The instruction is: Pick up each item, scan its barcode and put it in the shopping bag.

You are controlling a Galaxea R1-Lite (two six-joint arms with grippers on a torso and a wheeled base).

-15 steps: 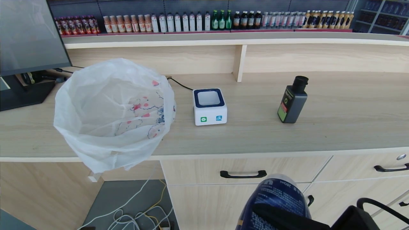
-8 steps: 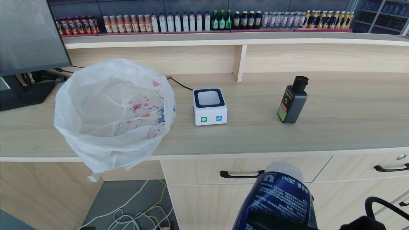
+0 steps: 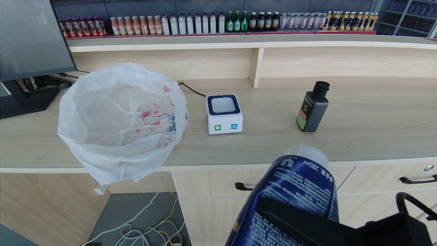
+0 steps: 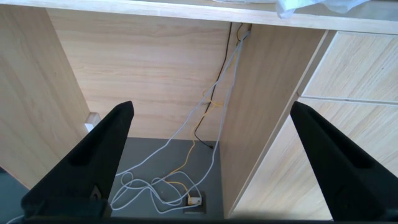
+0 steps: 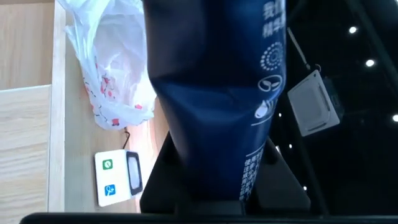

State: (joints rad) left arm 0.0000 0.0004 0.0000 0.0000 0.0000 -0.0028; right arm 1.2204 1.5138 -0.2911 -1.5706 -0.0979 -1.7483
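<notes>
What changed: The blue bottle (image 3: 296, 184) has gone up. A second ago only its top poked in low, in front of the drawers. Now its clear cap is up as high as the edge of the counter (image 3: 375, 133).
What that means: I think the right arm is bringing this bottle up to be scanned. It has not been scanned yet, and it is not yet over the scanner (image 3: 224, 113).
Right gripper (image 3: 293, 220): It is closed tight around the lower part of the blue bottle. The bottle leans, with its cap pointing away from the robot.
Left gripper (image 4: 211, 165): Its two black fingers (image 4: 93, 165) are spread wide and hold nothing. It hangs low, below the counter top, above some wires on the floor.
Shopping bag (image 3: 73, 136): It is a thin white bag, wide open, on the left part of the counter. Its bottom hangs over the front edge. I see no item inside. The red and blue marks look like a print on the bag.
Scanner: A small white box with a dark blue frame on top. It sits just beside the bag, and nothing lies on it.
Dark grey bottle (image 3: 312, 109): It stands on the counter, well to the right of the scanner. It looks like the next one to pick up.
</notes>
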